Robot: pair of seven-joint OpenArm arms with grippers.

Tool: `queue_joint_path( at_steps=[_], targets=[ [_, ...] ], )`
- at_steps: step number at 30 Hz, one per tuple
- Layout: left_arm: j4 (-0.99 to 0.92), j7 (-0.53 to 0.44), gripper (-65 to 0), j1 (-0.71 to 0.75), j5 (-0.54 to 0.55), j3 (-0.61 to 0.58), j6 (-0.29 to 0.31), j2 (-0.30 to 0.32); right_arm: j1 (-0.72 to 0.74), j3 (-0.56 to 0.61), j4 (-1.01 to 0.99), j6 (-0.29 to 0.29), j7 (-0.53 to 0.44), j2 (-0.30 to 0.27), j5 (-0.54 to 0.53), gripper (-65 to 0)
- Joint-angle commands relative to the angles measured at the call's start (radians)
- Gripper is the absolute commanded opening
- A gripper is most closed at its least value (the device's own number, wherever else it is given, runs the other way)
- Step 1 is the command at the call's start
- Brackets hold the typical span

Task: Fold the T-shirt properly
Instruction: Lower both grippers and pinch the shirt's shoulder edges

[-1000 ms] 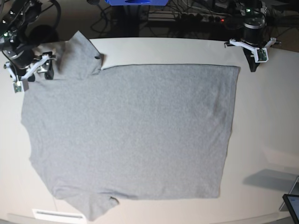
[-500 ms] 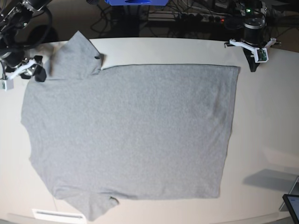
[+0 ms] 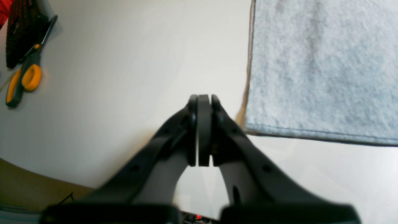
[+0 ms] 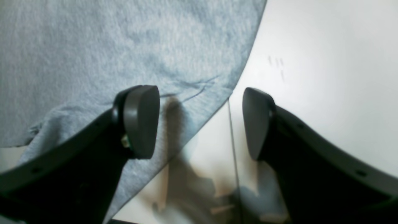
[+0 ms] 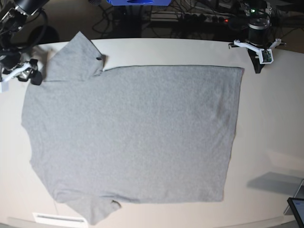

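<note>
The heather-grey T-shirt (image 5: 133,133) lies spread flat on the pale table (image 5: 270,118), plain side up, with one sleeve at the far left and one at the near left. My right gripper (image 5: 28,78) is open beside the far sleeve. In the right wrist view it (image 4: 199,121) straddles the shirt's edge (image 4: 140,46), with one finger (image 4: 140,121) over cloth and the other over bare table. My left gripper (image 5: 258,68) is shut and empty just off the shirt's far right corner. In the left wrist view it (image 3: 200,99) sits left of that hemmed corner (image 3: 311,68).
Orange-handled scissors (image 3: 23,79) and a dark mesh item (image 3: 18,31) lie off to one side of the left gripper. A dark screen corner (image 5: 297,209) pokes in at the near right. A white strip (image 5: 59,217) lies at the front edge. Cables run behind the table.
My right gripper has shifted left in the base view, off the far sleeve towards the table edge. The left arm and the shirt have not moved.
</note>
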State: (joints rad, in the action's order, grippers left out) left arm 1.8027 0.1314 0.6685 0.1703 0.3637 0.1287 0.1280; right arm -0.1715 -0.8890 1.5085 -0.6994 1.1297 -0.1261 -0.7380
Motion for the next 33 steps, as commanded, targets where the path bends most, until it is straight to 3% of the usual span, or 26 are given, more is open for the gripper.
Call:
queue_joint_path(
  at_steps=[1, 18, 24, 33],
  targets=[
    [0.021, -0.026, -65.0, 0.009, 0.005, 0.007, -0.010, 0.009, 0.000, 0.001, 0.004, 0.001, 0.017, -0.004, 0.010, -24.8],
    [0.042, -0.026, -65.0, 0.009, 0.007, 0.007, -0.010, 0.006, 0.014, 0.004, 0.004, 0.001, 0.052, -0.001, 0.010, -25.2],
    [0.042, -0.025, -65.0, 0.009, 0.007, 0.007, -0.010, 0.006, 0.014, 0.004, 0.004, 0.001, 0.057, -0.001, 0.010, -35.1],
    [0.042, -0.025, -65.0, 0.009, 0.007, 0.007, -0.010, 0.006, 0.014, 0.089, 0.004, 0.001, 0.049, 0.001, 0.010, -35.3]
  ],
)
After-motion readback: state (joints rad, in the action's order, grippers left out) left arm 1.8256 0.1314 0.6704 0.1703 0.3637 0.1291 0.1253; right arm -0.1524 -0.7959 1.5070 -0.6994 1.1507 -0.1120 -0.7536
